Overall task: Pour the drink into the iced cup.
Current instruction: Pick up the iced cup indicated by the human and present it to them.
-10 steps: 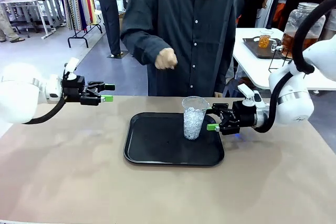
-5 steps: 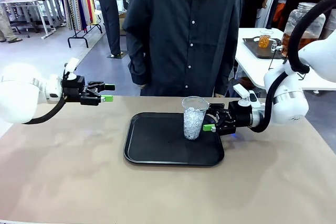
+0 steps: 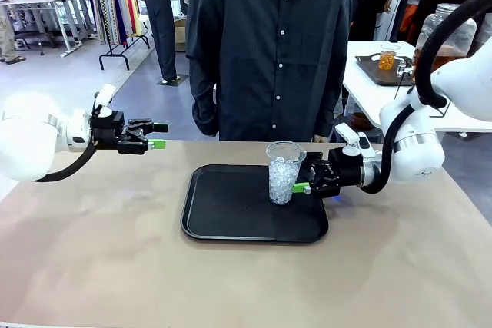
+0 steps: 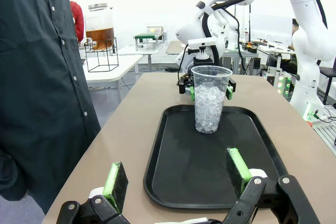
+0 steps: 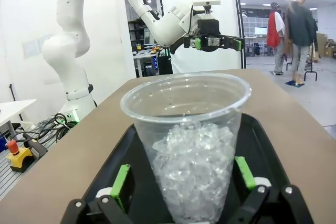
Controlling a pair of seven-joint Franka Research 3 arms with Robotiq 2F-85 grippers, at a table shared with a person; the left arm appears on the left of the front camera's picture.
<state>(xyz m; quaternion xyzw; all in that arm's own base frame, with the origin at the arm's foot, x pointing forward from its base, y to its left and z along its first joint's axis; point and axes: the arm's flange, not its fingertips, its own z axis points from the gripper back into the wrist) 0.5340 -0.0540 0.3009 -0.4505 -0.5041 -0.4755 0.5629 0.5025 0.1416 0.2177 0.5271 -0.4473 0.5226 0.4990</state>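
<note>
Tan tabletop [image 3: 115,259] is taking up the foreground, w/ a white side table [image 3: 377,97] standing behind it at the robot's right. A large clear glass jar [image 4: 99,17] w/ a silver metal lid is sitting there on a black wire stand [image 4: 100,59]. It's holding the amber-brown drink [image 4: 100,36], well apart from the cup. A black rectangular plastic tray [image 3: 223,220] is lying mid-table. A clear plastic cup [image 3: 284,174], partly filled w/ ice, is standing upright on the tray's right part.

Right gripper [image 5: 184,179] is reaching in low from the right, jaws wide open & straddling the cup's lower half. Its green pads [image 5: 122,182] are sitting just beside the wall on both sides, not pressing it, so it's gripping nothing. Left gripper [image 3: 159,135] is hovering over the table's left side, well apart from the tray, jaws open & empty, pointing twd the cup. A person in a dark button shirt [image 3: 269,44] is standing at the far side, arms hanging down.
</note>
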